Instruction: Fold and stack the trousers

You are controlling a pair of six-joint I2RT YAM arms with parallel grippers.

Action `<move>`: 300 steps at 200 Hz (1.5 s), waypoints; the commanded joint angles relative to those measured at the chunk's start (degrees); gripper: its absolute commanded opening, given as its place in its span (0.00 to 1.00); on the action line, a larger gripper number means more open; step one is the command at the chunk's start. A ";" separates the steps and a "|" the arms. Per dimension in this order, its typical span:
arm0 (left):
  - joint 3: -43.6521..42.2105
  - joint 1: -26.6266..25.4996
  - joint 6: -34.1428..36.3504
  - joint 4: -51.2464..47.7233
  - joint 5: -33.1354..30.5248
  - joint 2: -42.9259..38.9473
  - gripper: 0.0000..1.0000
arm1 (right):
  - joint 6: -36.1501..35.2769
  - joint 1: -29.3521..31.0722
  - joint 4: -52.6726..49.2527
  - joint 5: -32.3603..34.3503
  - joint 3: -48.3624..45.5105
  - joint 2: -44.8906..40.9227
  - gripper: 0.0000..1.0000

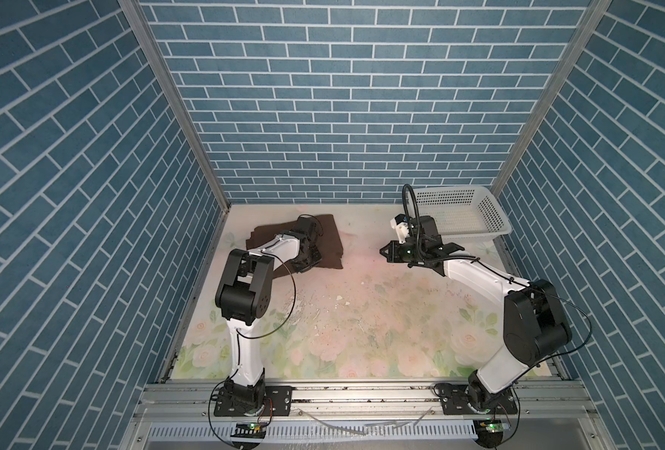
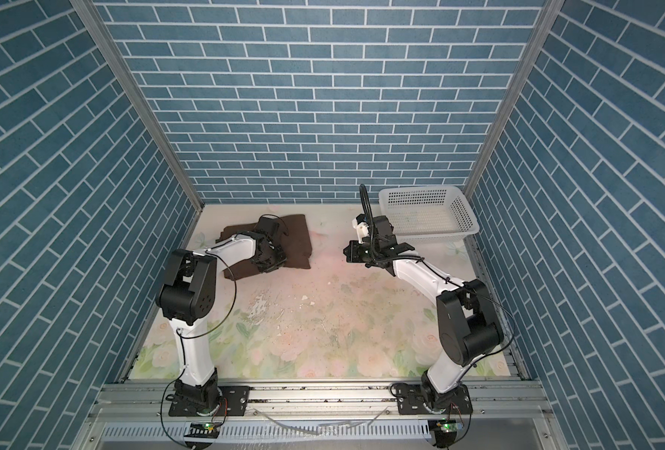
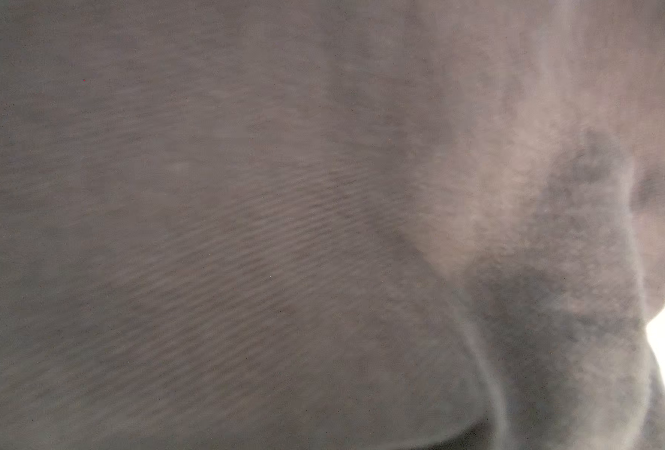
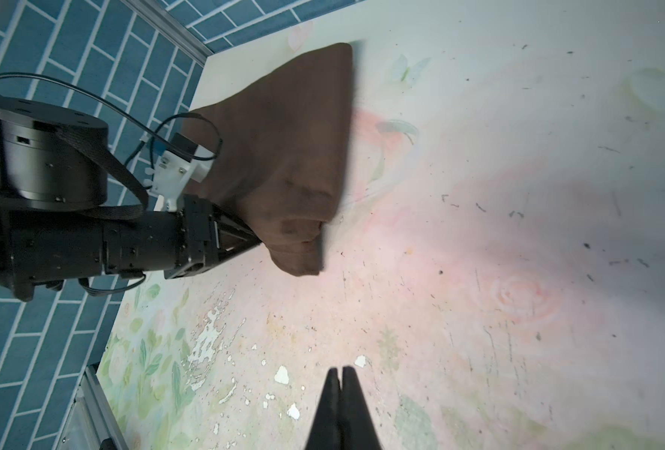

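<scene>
The dark brown trousers (image 1: 333,241) (image 2: 298,237) lie mostly flat at the table's back left. My left gripper (image 1: 303,268) (image 2: 269,269) reaches into their near edge. In the right wrist view its tips (image 4: 261,243) vanish into a bunched, raised fold of the trousers (image 4: 292,136), so it looks shut on the cloth. Brown cloth (image 3: 245,233) fills the left wrist view and hides the jaws. My right gripper (image 1: 381,251) (image 2: 345,251) (image 4: 340,370) hovers over bare table right of the trousers, shut and holding nothing.
A white perforated basket (image 1: 496,218) (image 2: 465,218) stands at the back right corner, just behind the right wrist. The floral table top (image 1: 362,311) is scuffed, with small white flakes near its middle. Blue brick walls close in three sides.
</scene>
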 commanded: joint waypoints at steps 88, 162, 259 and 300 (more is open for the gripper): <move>12.45 11.37 3.67 -7.40 -4.00 7.92 0.23 | -1.74 -0.91 -7.15 1.52 -6.25 -9.12 0.01; 3.61 11.12 6.49 -11.07 -5.90 -16.05 0.27 | -5.18 -0.92 -13.80 15.73 -14.54 -29.50 0.07; -19.31 11.34 6.70 -12.45 -23.40 -62.83 0.99 | -4.33 -1.01 -13.98 57.04 -21.67 -44.21 0.99; -33.39 11.29 12.60 3.51 -19.41 -69.25 0.99 | -19.95 -1.26 11.12 61.85 -33.38 -45.81 0.99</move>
